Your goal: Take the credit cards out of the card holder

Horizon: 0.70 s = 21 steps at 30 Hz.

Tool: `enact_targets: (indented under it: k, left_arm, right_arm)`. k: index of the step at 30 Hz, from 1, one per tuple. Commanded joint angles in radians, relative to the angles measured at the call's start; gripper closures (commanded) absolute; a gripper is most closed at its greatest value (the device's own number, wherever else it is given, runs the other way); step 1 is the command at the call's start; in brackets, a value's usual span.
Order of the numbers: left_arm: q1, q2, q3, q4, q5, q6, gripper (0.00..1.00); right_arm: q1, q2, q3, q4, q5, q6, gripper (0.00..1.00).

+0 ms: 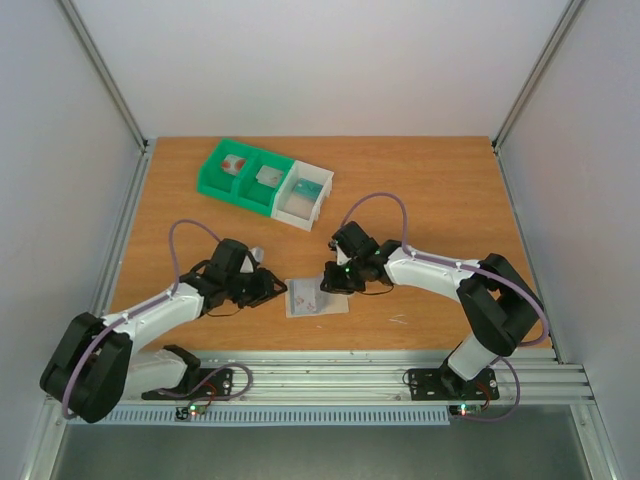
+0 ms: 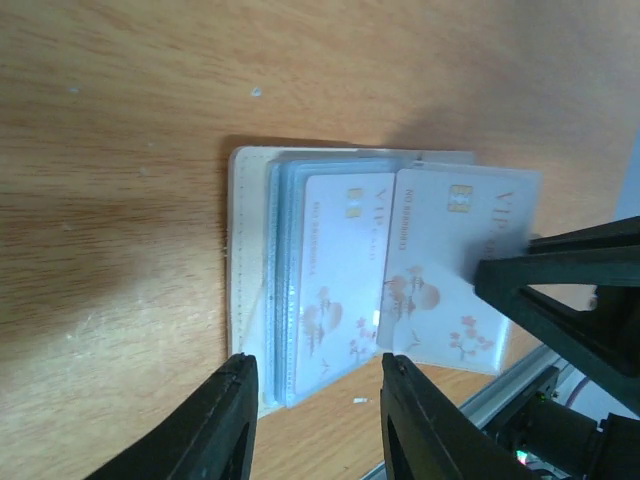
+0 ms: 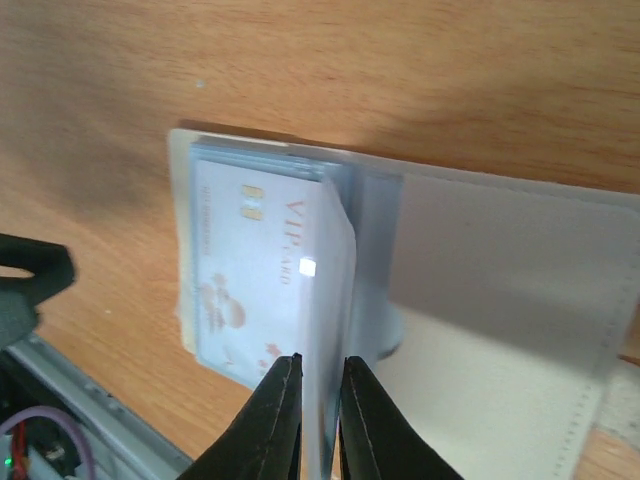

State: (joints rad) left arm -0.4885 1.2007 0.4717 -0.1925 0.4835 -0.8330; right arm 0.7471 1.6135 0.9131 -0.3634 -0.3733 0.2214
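The card holder [image 1: 315,298] lies open on the table between both grippers. In the left wrist view it [image 2: 248,280] shows cream covers and translucent blue-grey leaves. A white credit card with red marks [image 2: 335,270] lies flat in one leaf. A second white card [image 2: 445,260] sits in a leaf that is lifted and tilted. My right gripper [image 3: 321,362] is shut on the edge of that lifted leaf [image 3: 330,300]; the flat card [image 3: 245,270] lies to its left. My left gripper [image 2: 318,360] is open, just off the holder's near edge. No dark red card shows.
A green-and-white compartment tray [image 1: 265,182] stands at the back of the table with small items in it. The table's metal front rail [image 1: 330,375] runs close in front of the holder. Side walls close the table on the left and right.
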Motion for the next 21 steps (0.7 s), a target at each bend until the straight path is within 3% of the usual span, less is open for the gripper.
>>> enact_targets:
  k: [1,6,11,16,21]
  left_arm:
    - [-0.002,-0.029,0.007,0.062,0.035,-0.048,0.65]
    - [-0.002,0.020,0.017,0.127,0.061,-0.074,0.66]
    - [-0.045,0.091,0.043,0.227,0.057,-0.108,0.65]
    - [-0.111,0.179,0.088,0.286,0.035,-0.130,0.64]
    - [-0.149,0.272,0.109,0.353,0.014,-0.157,0.64]
  right_arm:
    - [0.005,-0.031,-0.032,-0.046,0.077,-0.036,0.87]
    - [0.006,-0.052,-0.057,-0.059,0.131,-0.066,0.87]
    - [0.006,-0.075,-0.055,-0.105,0.191,-0.102,0.72]
    - [0.006,-0.132,-0.052,-0.134,0.219,-0.114,0.76]
    - [-0.004,-0.122,-0.063,-0.089,0.152,-0.107,0.83]
